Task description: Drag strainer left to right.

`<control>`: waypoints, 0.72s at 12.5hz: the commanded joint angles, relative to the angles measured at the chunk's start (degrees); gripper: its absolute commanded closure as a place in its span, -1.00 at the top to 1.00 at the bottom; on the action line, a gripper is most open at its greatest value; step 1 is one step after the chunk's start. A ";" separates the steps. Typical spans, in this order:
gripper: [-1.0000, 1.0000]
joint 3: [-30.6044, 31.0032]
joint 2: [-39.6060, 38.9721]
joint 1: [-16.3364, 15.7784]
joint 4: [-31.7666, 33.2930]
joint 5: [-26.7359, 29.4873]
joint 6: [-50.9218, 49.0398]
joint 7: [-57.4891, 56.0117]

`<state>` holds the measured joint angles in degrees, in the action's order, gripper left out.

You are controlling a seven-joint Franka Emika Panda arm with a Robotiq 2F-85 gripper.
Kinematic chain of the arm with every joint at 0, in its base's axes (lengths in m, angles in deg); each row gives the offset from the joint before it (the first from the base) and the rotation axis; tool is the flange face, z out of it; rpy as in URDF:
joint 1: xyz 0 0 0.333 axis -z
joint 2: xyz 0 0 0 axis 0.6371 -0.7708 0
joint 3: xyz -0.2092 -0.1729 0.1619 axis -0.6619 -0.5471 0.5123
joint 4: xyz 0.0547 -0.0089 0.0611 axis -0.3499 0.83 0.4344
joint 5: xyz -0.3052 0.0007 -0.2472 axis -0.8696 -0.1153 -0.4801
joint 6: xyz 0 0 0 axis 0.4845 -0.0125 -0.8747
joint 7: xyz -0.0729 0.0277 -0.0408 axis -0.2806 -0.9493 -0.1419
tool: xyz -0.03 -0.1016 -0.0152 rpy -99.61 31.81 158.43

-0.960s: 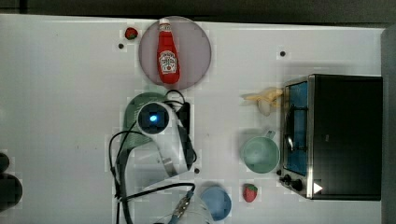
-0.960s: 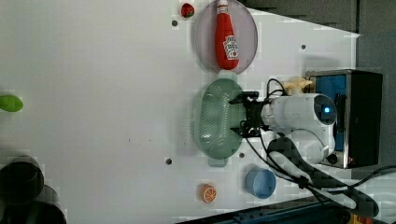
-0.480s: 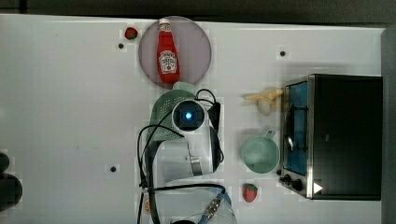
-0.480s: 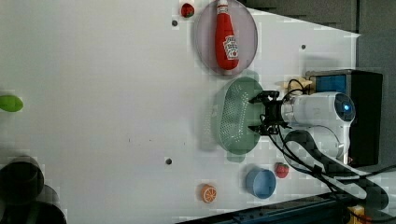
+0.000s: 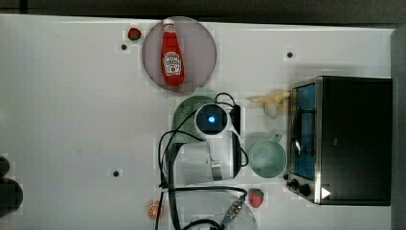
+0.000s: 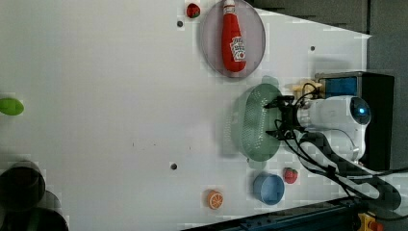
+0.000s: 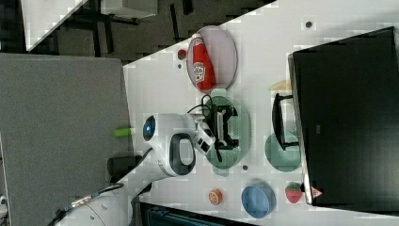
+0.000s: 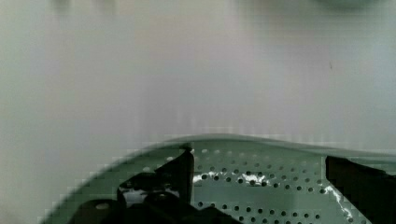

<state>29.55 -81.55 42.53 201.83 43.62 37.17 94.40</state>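
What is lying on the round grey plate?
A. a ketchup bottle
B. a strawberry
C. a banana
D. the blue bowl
A: the top view shows the red ketchup bottle lying on the plate; the strawberry sits just off the plate's rim.

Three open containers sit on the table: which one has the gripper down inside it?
The strainer, the large mint-green oval with a perforated bottom. The gripper sits inside it with fingers spread; the green cup and blue bowl stand apart, untouched.
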 commanded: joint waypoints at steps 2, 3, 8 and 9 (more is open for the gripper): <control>1.00 -2.97 1.36 0.17 -0.30 0.57 -0.07 -6.23; 1.00 -3.71 1.36 0.18 -0.30 0.57 -0.07 -6.32; 1.00 -5.99 1.36 0.18 -0.29 0.63 0.03 -13.68; 1.00 -6.65 1.36 0.19 -0.34 0.66 0.03 -13.23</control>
<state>23.87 -81.65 42.51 202.06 44.11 37.28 85.05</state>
